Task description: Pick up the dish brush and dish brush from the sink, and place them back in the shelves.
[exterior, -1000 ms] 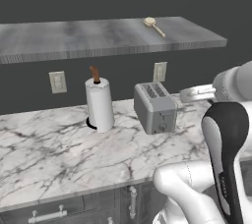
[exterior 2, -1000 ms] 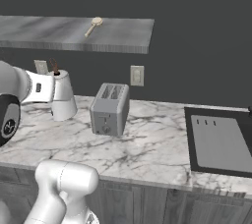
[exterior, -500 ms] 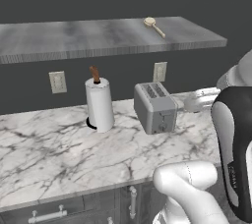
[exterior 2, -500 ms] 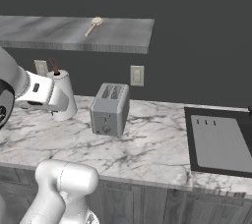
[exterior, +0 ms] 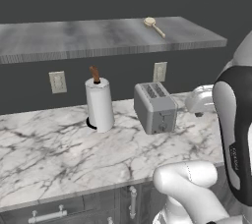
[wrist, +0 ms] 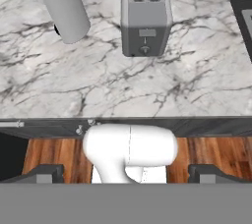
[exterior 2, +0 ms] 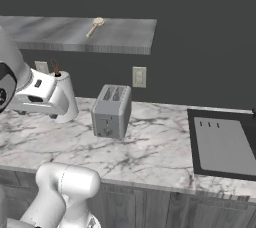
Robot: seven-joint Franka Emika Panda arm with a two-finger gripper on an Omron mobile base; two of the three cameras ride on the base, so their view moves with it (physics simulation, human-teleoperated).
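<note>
A dish brush (exterior: pixel 153 25) with a pale wooden handle lies on the shelves (exterior: pixel 74 39), near their right end; it also shows in the right base view as the dish brush (exterior 2: pixel 94 26) on the shelves (exterior 2: pixel 120 34). The sink (exterior 2: pixel 195 137) is a black basin with a pale ribbed board, at the counter's right. My gripper (wrist: pixel 126 175) is open, its two dark fingertips (wrist: pixel 43 174) wide apart with nothing between them. It hangs in front of the counter, left of the toaster and far from both sink and shelf.
A grey toaster (exterior 2: pixel 112 110) stands mid-counter, and a white paper towel roll (exterior: pixel 100 104) on a dark holder stands to its left. Wall outlets (exterior: pixel 58 81) sit under the shelf. The marble counter (wrist: pixel 98 80) has cabinet fronts and wooden floor below its front edge.
The arm's dark-banded link has swung further into the right of the left base view, and the hand has dropped slightly. The jaws stay wide; brush, toaster and roll have not moved.
</note>
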